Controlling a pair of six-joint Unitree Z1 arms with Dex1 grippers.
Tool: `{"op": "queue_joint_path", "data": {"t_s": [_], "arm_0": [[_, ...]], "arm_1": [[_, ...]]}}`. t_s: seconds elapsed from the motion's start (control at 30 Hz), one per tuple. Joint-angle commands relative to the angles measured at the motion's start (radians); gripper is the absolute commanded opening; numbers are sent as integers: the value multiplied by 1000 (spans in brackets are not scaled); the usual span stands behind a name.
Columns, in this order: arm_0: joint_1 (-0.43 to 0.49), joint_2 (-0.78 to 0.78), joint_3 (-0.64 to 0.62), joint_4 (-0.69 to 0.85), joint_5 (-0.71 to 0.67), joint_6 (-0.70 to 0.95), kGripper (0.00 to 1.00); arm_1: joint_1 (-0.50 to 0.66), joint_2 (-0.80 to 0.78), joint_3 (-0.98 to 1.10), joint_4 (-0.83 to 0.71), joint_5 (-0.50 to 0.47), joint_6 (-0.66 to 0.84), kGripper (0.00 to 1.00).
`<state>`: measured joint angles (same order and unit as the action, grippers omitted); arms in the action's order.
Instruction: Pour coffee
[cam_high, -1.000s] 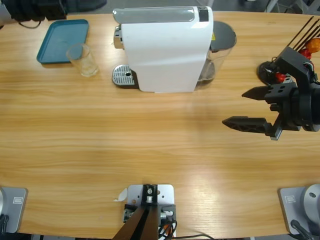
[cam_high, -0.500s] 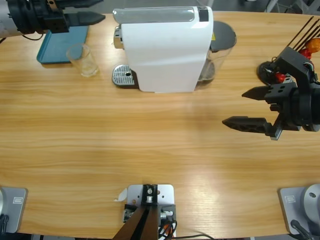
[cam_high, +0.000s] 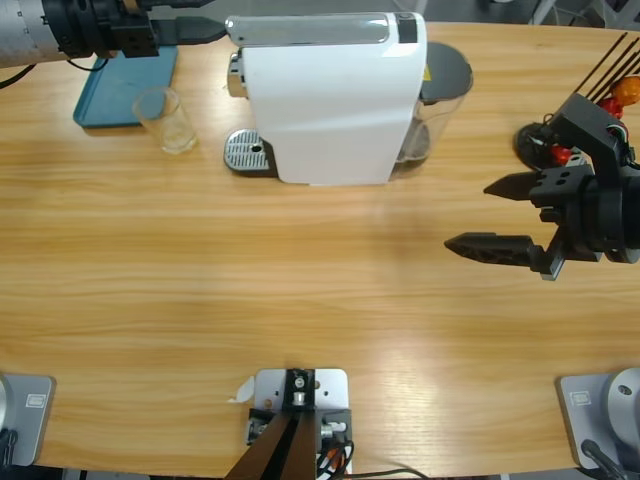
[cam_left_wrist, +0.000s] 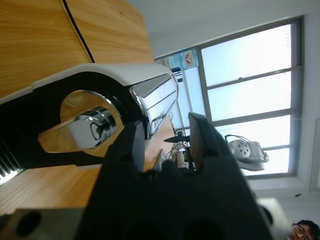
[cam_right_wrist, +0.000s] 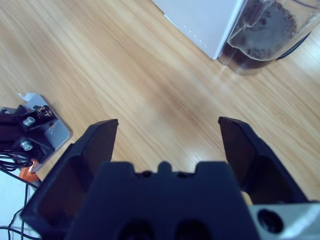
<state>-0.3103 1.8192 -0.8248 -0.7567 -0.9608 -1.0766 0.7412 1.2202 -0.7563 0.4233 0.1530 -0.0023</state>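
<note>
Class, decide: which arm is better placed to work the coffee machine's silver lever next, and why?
Left. The left gripper is already at the coffee machine, beside its silver lever; the right gripper hangs open, well apart.

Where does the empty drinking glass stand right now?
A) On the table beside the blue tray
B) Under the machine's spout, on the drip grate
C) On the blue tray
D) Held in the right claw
A: the glass stands on the wood just off the blue tray, left of the drip grate.

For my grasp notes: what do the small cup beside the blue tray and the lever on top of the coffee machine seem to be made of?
Cup: clear glass or plastic, since the table shows through it; which one I cannot tell. Lever: polished metal or chromed plastic, as it mirrors the room. The left end effector is at its end.
</note>
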Motion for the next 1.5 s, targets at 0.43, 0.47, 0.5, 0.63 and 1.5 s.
{"op": "queue_joint_path", "data": {"t_s": [0.43, 0.47, 0.5, 0.63, 1.5], "arm_0": [[-24, -56, -52, 35, 2, -31, 356], [-24, -61, -54, 37, 2, -33, 356], [-24, -67, -55, 39, 2, -35, 354], [-24, -97, -62, 54, 2, -40, 355], [-44, -106, -139, 92, -11, -48, 355]], "arm_1": [[10, 4, 30, -6, -9, 10, 890], [10, 4, 30, -6, -9, 11, 890], [10, 4, 31, -6, -9, 11, 890], [10, 4, 31, -6, -9, 11, 890], [10, -7, 34, -8, -9, 11, 890]]}}
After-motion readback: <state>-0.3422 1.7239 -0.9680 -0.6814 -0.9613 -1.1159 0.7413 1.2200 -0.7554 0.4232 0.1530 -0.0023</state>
